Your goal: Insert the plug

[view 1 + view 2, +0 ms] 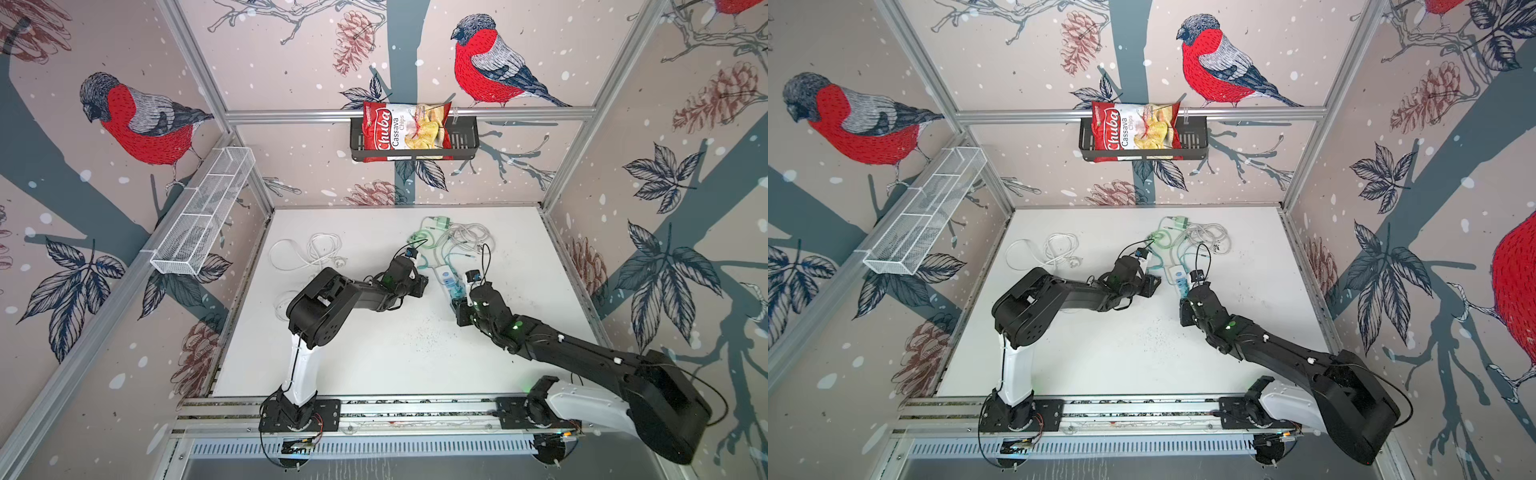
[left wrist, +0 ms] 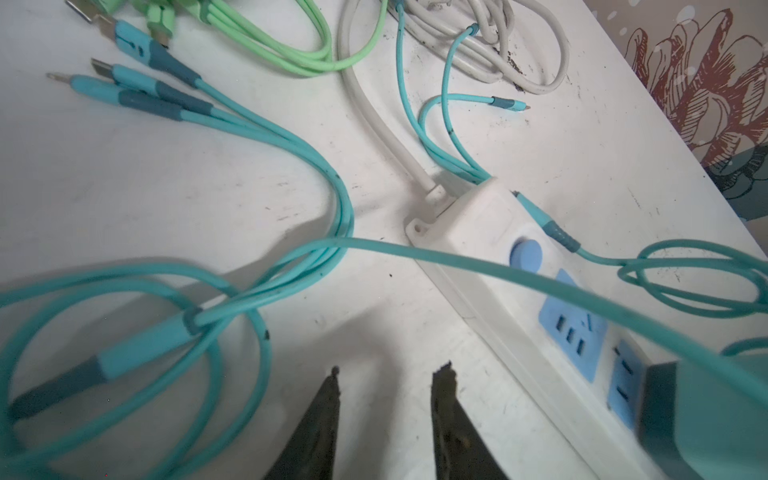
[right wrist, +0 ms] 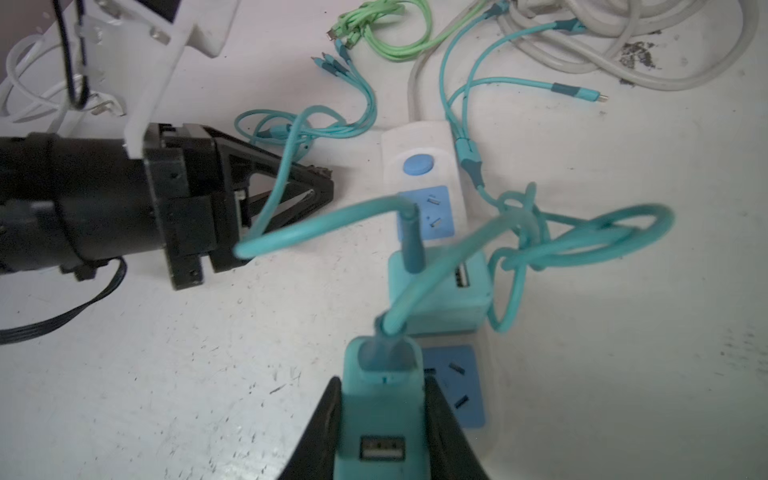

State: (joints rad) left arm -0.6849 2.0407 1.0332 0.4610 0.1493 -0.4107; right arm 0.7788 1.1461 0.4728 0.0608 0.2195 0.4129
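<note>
Clamped in the right tool (image 3: 382, 382), the teal plastic charger plug (image 3: 382, 419) is held at the end blue socket (image 3: 457, 386) of the long white power strip (image 3: 415, 139). Its prongs are hidden, so the slots could be missed. Beside the strip the left tool (image 2: 390, 368) stands open and empty, so the strip could be shoved along the white bench (image 3: 166, 374), and the looped teal cable (image 3: 316, 226) could be snagged.

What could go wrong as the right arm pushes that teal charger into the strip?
1. The power strip lies unheld; the left fingers stand open beside it, so it may slide under a push.
2. The teal charger trails a cable across the plugged adapter that could snag.
3. Its prongs are hidden, so alignment with the free socket is uncertain.
</note>
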